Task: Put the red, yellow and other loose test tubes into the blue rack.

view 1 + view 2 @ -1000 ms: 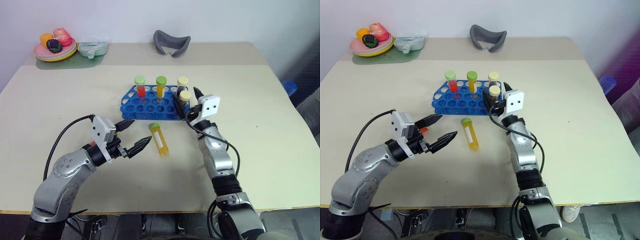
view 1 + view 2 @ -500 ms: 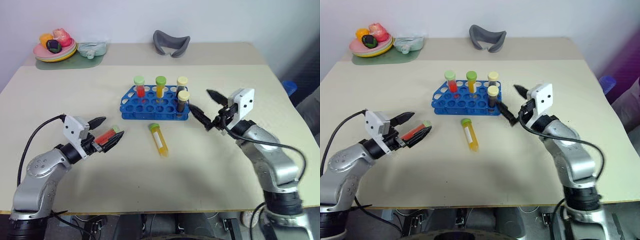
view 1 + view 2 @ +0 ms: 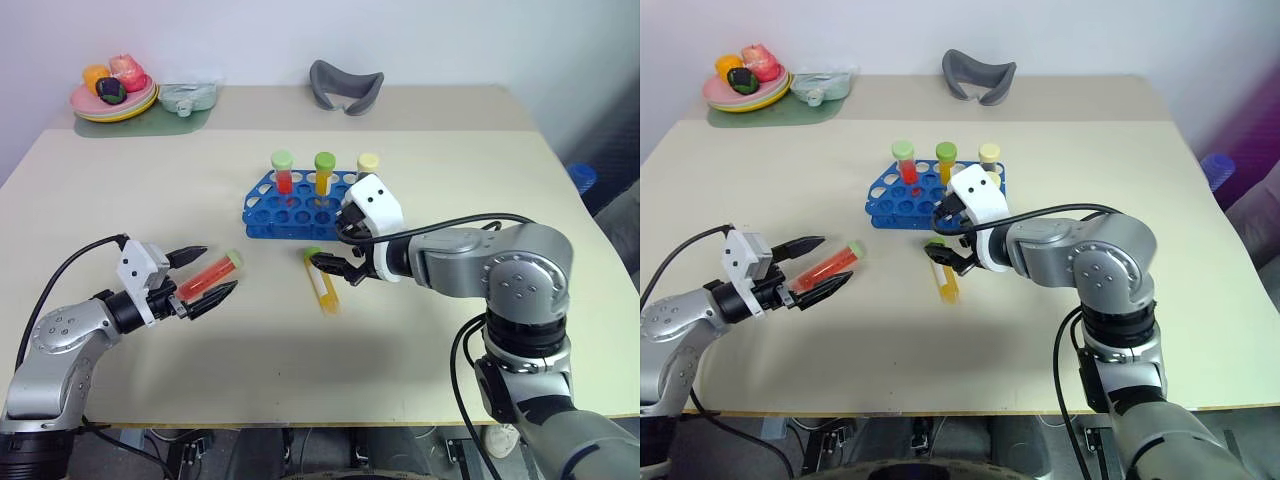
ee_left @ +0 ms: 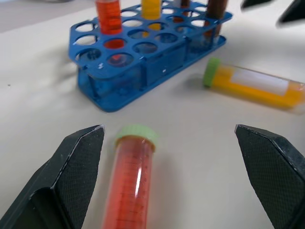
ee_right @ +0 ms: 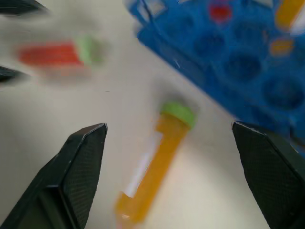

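Partly hidden blue rack [image 3: 300, 212], right pincer [image 3: 335, 248] open, left pincer [image 3: 205, 273] spread.

Plate of toy fruit [image 3: 112, 97] (far corner), grey curved object [image 3: 344, 86]

Test tube rack [image 3: 300, 208] at table [image 3: 420, 340] centre, three capped tubes upright toward its back, a fourth at its front right corner. Loose tube [image 3: 320, 279] lying just in front of rack, cap toward rack. Second loose tube [image 3: 210, 277] lying farther left, between left gripper [image 3: 208, 273] fingers. Right gripper [image 3: 335, 252] above first tube's cap end. Plate of toy food [image 3: 112, 95] at far left corner; curved headrest-like object [image 3: 344, 85] at far edge, behind rack.
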Controlling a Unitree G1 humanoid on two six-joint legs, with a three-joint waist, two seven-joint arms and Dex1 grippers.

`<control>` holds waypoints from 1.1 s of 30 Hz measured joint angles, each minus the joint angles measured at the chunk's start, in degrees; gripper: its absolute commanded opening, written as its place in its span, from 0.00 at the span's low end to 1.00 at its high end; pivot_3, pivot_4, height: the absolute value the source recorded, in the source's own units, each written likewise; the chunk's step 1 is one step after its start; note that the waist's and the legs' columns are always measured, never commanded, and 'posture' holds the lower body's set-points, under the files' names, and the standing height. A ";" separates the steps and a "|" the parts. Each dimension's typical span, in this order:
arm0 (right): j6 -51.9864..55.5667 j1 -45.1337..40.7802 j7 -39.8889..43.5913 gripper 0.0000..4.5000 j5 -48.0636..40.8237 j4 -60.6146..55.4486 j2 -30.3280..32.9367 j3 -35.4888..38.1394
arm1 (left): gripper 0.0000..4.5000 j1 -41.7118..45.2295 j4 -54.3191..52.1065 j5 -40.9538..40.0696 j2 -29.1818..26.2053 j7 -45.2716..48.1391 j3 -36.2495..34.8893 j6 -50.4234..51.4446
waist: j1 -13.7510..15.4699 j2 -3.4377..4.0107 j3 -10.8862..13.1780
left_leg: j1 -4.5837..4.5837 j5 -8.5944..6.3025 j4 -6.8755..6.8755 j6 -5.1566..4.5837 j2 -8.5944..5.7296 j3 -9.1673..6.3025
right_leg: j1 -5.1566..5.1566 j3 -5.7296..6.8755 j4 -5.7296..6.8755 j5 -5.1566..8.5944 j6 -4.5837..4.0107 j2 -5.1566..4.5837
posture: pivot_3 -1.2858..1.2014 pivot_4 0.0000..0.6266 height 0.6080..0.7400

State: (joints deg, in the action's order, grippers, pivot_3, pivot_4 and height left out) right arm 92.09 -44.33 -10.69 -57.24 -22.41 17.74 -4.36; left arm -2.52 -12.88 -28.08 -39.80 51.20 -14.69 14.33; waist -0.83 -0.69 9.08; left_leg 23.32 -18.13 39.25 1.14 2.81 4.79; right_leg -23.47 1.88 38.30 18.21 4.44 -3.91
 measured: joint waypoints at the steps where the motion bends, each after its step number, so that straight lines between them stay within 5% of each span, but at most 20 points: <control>1: 0.01 -0.96 -2.28 0.94 -1.91 1.62 -0.24 -1.01 | 1.00 -0.04 0.00 0.00 0.05 -0.01 0.01 0.00 | -0.21 0.00 0.00 | 0.01 0.00 0.00 0.00 0.00 0.02 | -0.02 0.00 0.00 0.00 0.00 0.00 | 0.52 0.24 0.96; 13: 0.02 -8.74 -28.60 0.94 -21.19 21.92 -7.13 -3.77 | 1.00 -4.35 -4.69 -0.19 0.85 -0.03 0.47 0.43 | -1.69 0.00 0.00 | 0.01 0.01 -0.01 0.01 0.10 -0.01 | -0.03 0.01 0.01 0.00 0.00 0.07 | 0.52 0.24 0.96; 33: 0.05 -12.04 -49.76 0.94 -20.02 37.94 -16.38 -2.47 | 1.00 -4.13 -8.72 -0.72 1.41 -0.67 1.98 4.36 | -1.72 0.01 -0.01 | 0.04 0.01 -0.02 0.02 0.10 -0.02 | -0.05 0.00 0.01 0.00 0.00 0.07 | 0.52 0.24 0.96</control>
State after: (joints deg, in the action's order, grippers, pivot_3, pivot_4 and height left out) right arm 92.14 -56.37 -60.46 -77.26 15.53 1.37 -6.83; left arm -6.65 -21.60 -28.80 -38.39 50.53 -12.71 18.69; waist -2.55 -0.68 9.07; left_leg 23.37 -18.12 39.23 1.16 2.91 4.78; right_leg -23.52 1.88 38.31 18.21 4.44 -3.84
